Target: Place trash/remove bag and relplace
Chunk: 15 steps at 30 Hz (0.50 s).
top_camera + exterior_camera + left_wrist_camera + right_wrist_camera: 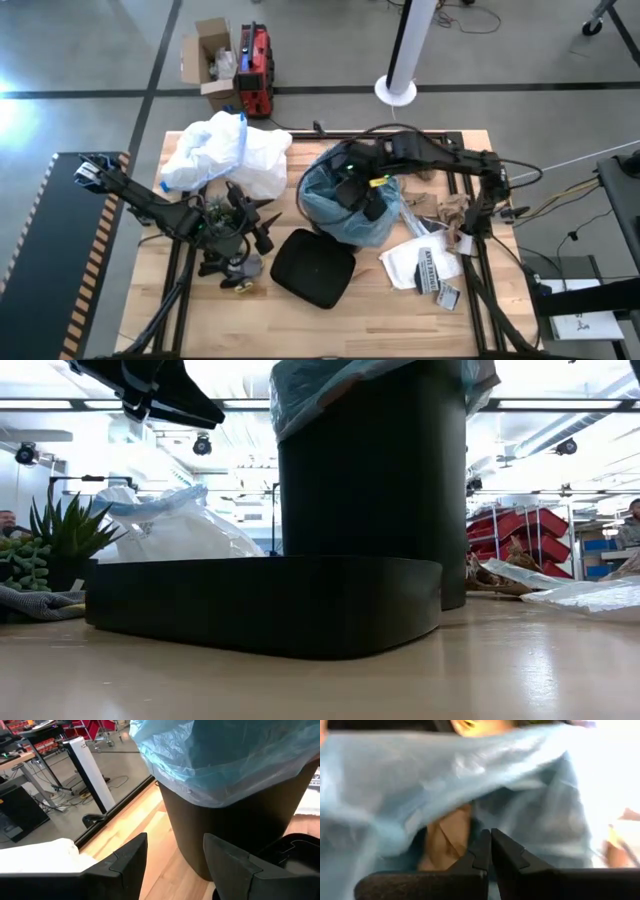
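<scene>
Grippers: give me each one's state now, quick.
Left gripper: open, empty, facing the bin.
Right gripper: shut, holding nothing, over the blue bag in the bin.

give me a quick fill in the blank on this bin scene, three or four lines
1. The bin is lined with a light-____ bag.
2. The right gripper, its fingers ____, reaches over the bin's mouth.
3. The left gripper faces the bin's side with its fingers ____ and nothing between them.
4. The black lid lies flat on the ____, in front of the bin.

Missing words: blue; shut; open; table
</scene>
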Tool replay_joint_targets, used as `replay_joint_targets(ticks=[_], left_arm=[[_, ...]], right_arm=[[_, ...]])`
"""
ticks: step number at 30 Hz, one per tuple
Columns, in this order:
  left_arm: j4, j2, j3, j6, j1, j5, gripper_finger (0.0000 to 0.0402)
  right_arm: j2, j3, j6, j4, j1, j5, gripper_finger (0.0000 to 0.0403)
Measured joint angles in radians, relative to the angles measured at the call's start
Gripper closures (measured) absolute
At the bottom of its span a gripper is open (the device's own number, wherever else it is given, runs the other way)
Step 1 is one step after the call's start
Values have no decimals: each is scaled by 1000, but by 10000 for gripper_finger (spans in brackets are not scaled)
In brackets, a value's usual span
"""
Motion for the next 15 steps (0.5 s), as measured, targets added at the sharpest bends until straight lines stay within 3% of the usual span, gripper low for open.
replay_joint_targets(ticks=[11, 13, 15], left_arm=[[3, 10, 0, -3, 34, -3, 235], [11, 19, 0, -3, 45, -3, 236], [19, 27, 0, -3, 54, -3, 237]], right_arm=[[-145, 0, 168, 31, -96, 316, 403], [-145, -6, 199, 34, -138, 307, 403], [-130, -22, 210, 34, -165, 234, 403]])
